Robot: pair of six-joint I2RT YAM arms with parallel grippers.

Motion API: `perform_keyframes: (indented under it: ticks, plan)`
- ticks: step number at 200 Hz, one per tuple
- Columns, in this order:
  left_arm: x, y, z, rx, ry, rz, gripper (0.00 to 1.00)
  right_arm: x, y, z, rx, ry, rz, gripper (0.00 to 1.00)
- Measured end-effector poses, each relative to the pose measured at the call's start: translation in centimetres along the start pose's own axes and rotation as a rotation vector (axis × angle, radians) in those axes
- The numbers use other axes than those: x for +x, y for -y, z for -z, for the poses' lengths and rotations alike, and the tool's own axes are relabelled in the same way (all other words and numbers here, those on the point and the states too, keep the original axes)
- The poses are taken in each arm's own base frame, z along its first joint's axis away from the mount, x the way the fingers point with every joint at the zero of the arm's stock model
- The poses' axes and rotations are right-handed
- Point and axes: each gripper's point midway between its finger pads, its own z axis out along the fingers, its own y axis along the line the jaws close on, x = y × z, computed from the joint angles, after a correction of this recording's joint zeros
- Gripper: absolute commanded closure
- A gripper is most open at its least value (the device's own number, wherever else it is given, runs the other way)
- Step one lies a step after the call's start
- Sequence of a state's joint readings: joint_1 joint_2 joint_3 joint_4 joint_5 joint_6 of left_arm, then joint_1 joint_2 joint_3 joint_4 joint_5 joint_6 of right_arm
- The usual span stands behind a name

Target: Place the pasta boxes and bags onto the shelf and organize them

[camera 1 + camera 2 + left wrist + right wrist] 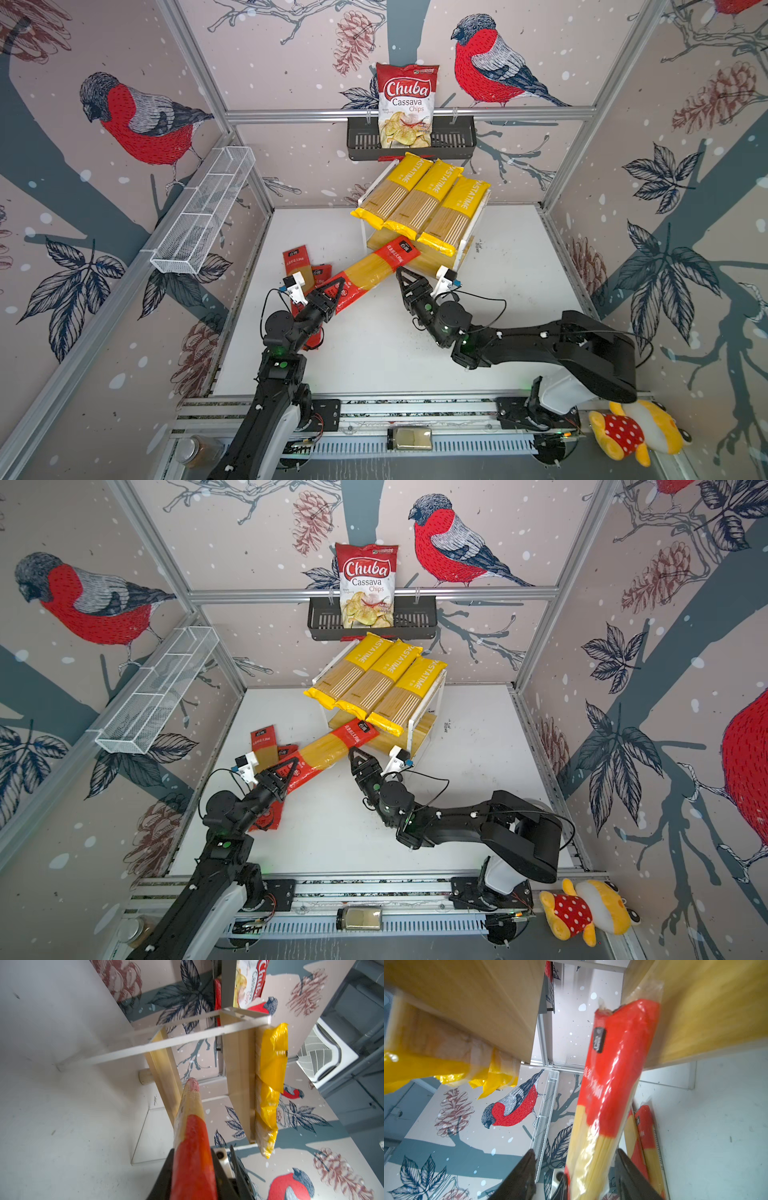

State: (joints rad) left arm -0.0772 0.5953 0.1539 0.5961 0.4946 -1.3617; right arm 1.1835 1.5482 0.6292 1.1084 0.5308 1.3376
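My left gripper is shut on the near red end of a long red pasta pack with a clear middle. The pack slants up to the shelf, and its far end lies at the lower board's front edge. My right gripper is open. Its jaws stand either side of the pack's middle with gaps. Three yellow PASTATIME bags lie side by side on the upper tier. Two more red packs lie on the table, partly hidden by my left arm.
A Chuba chips bag stands in the black basket on the back wall above the shelf. A white wire mesh tray hangs on the left wall. A plush toy and a jar sit by the front rail.
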Motion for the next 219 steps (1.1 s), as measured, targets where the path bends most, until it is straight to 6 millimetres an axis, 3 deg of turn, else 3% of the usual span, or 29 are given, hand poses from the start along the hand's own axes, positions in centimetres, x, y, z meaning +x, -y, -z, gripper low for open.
perform_keyframes:
  ticks: [41,82,122,171,219]
  plan:
    - [-1.2,-0.8,-0.9,-0.024,0.078,-0.001,1.00,0.9,-2.0,1.6,-0.044,-0.030,0.063,0.38]
    - [0.1,0.2,-3.1,0.005,0.068,-0.021,1.00,0.4,-2.4,3.7,-0.032,-0.024,0.161,0.38]
    - [1.7,1.0,-4.9,0.022,0.082,-0.046,1.00,-1.0,-1.3,5.8,0.024,0.014,0.214,0.38]
    - [3.3,0.1,-6.9,-0.038,0.168,-0.072,1.00,-3.0,-0.2,7.9,0.080,0.065,0.239,0.38]
    - [2.5,0.5,-9.2,-0.060,0.306,-0.071,1.00,-4.5,0.4,9.1,0.113,0.110,0.252,0.38]
